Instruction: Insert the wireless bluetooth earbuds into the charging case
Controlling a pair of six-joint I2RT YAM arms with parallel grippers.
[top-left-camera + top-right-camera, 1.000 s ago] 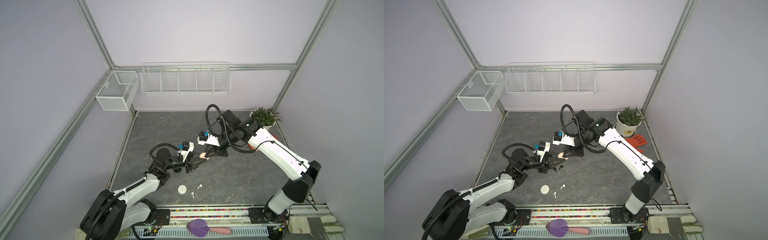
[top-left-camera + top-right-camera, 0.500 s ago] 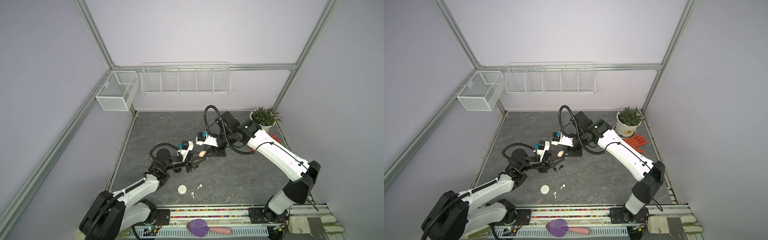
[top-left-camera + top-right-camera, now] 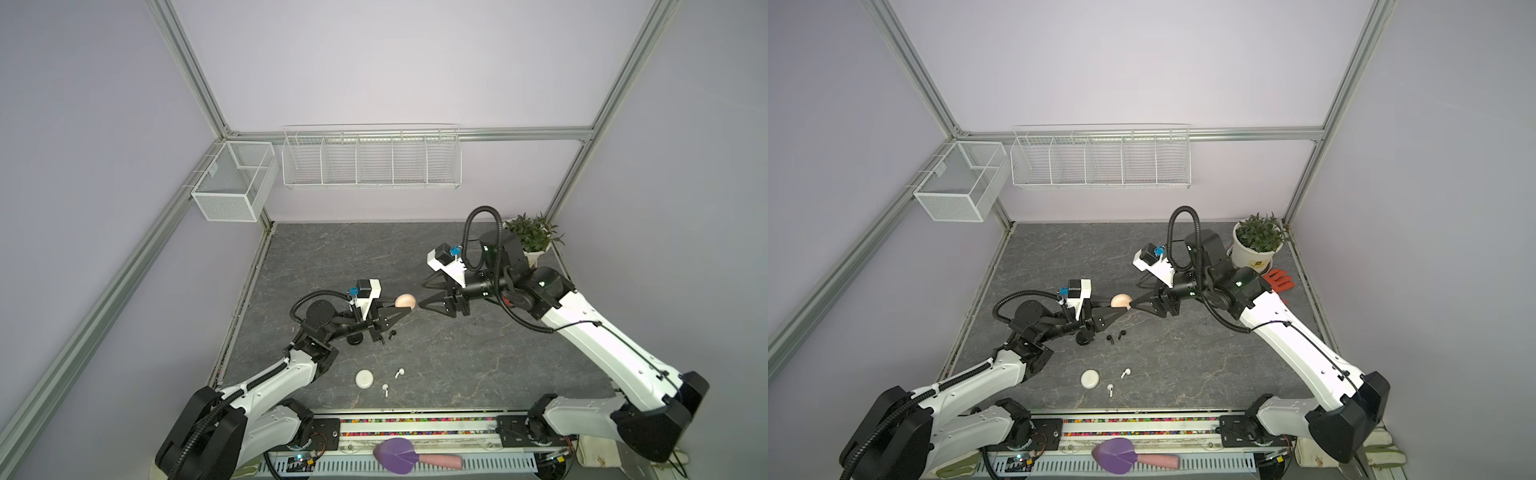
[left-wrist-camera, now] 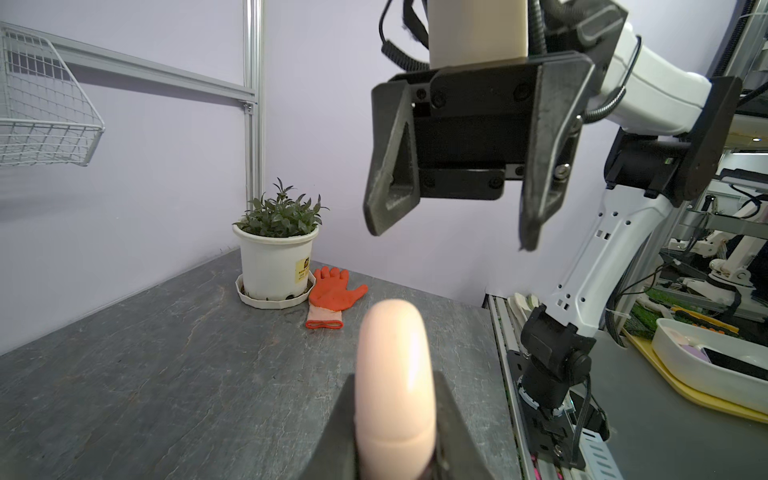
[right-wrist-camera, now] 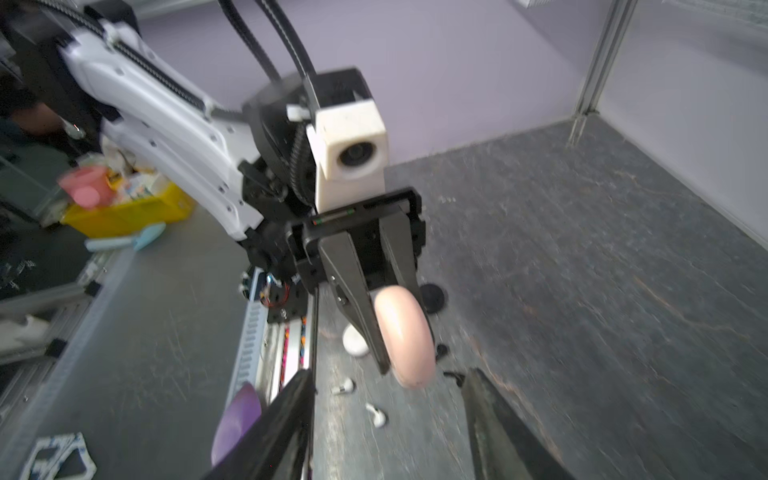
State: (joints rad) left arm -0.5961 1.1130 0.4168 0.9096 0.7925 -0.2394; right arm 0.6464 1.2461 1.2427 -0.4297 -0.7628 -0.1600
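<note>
My left gripper (image 3: 406,307) (image 4: 395,386) is shut on a closed pale pink charging case (image 3: 405,300) (image 3: 1121,300) (image 4: 392,353) (image 5: 405,336), held above the table. My right gripper (image 3: 422,295) (image 3: 1133,296) (image 5: 386,378) stands open just right of the case, holding nothing. On the table lie two white earbuds (image 3: 400,372) (image 3: 385,389) (image 5: 344,387) beside a round white case (image 3: 365,378) (image 5: 355,343). Two black earbuds (image 3: 392,332) (image 3: 1110,339) lie by a black case (image 3: 355,340) under the left gripper.
A potted plant (image 3: 1258,245) and an orange glove (image 3: 1280,280) sit at the back right corner. Wire baskets (image 3: 372,158) (image 3: 235,183) hang on the back and left walls. A purple brush (image 3: 399,455) lies on the front rail.
My right gripper has opened and drawn back to the right, away from the pink case. The left gripper keeps holding the case in nearly the same place.
</note>
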